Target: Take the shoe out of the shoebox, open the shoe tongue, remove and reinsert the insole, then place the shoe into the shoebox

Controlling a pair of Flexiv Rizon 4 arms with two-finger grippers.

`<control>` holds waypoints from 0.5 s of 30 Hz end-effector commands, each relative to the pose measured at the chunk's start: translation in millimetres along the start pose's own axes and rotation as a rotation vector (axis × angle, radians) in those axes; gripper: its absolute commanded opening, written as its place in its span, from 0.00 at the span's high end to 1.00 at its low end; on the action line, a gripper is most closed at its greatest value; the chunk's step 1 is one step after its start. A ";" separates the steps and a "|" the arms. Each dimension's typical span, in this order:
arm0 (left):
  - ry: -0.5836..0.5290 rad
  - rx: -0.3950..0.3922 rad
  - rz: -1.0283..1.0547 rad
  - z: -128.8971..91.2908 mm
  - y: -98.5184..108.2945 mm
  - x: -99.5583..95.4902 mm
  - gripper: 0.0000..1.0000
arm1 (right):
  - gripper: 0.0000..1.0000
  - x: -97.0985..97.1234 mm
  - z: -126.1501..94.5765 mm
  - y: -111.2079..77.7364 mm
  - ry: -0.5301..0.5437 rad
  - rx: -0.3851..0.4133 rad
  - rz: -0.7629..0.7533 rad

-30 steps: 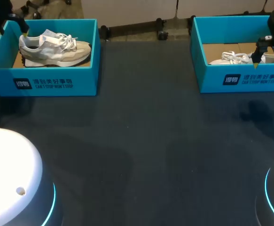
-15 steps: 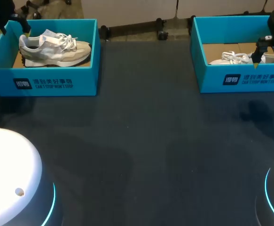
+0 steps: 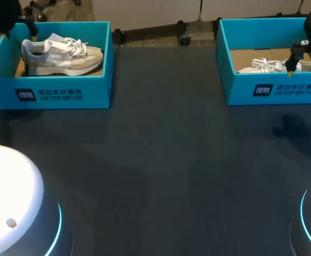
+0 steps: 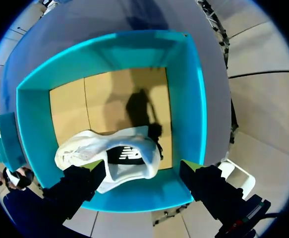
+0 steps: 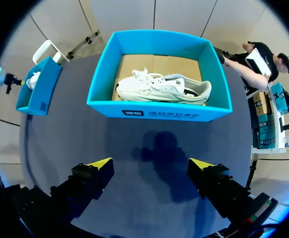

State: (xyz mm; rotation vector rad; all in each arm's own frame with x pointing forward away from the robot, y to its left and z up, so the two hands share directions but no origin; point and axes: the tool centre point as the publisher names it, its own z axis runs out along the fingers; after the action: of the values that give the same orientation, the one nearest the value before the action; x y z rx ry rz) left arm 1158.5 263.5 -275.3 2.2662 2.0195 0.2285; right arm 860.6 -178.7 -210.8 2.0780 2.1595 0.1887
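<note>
Two teal shoeboxes stand at the table's far corners. The left shoebox [image 3: 64, 90] [image 4: 184, 99] holds a grey-and-white sneaker [image 3: 62, 53] [image 4: 109, 153] standing upright. My left gripper [image 3: 27, 29] [image 4: 140, 168] hangs open over that box's far left corner, and the sneaker's heel end lies below and between its fingers, untouched. The right shoebox [image 3: 272, 88] [image 5: 159, 111] holds a white sneaker [image 3: 267, 65] [image 5: 161, 88]. My right gripper [image 3: 299, 53] [image 5: 150, 164] is open and empty, held high above the table with the box ahead of it.
Dark table [image 3: 160, 160] stretches between and in front of the two boxes. The robot's white rounded base parts [image 3: 11, 202] sit at the near corners. The left shoebox [image 5: 37, 84] also shows far off to the side in the right wrist view.
My left arm has shifted slightly to the right above the left box's back corner. The right arm and both shoes have not moved.
</note>
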 end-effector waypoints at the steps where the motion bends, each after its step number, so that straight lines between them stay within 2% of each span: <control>1: -0.001 0.046 0.002 10.5 19.4 1.3 0.02 | 0.00 -0.1 0.3 -0.7 0.001 -0.002 0.000; 2: -0.003 0.048 0.005 11.5 20.4 1.7 0.09 | 0.00 -0.1 0.3 -0.7 0.001 -0.002 0.000; 3: -0.008 0.056 0.005 13.1 21.8 2.2 0.29 | 0.00 -0.1 0.3 -0.7 0.001 -0.002 0.000; 4: -0.007 0.059 0.004 14.7 23.1 3.0 0.40 | 0.00 -0.1 0.3 -0.7 0.001 -0.002 0.000; 6: -0.003 0.051 0.008 17.6 24.9 4.7 0.48 | 0.00 -0.1 0.3 -0.7 0.001 -0.002 0.000; 8: -0.021 0.057 0.013 20.0 26.8 6.5 0.51 | 0.00 -0.1 0.3 -0.7 0.001 -0.002 0.000; 10: -0.036 0.067 0.014 22.2 28.4 8.8 0.48 | 0.00 -0.1 0.3 -0.7 0.001 -0.002 0.000; 15: -0.021 0.070 0.024 29.8 27.2 14.6 0.55 | 0.00 -0.1 0.3 -0.7 0.001 -0.002 0.000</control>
State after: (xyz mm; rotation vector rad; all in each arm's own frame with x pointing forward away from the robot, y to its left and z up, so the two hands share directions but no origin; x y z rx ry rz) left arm 1184.4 273.6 -294.7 2.3137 2.0210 0.1492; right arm 860.6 -178.6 -210.8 2.0779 2.1596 0.1887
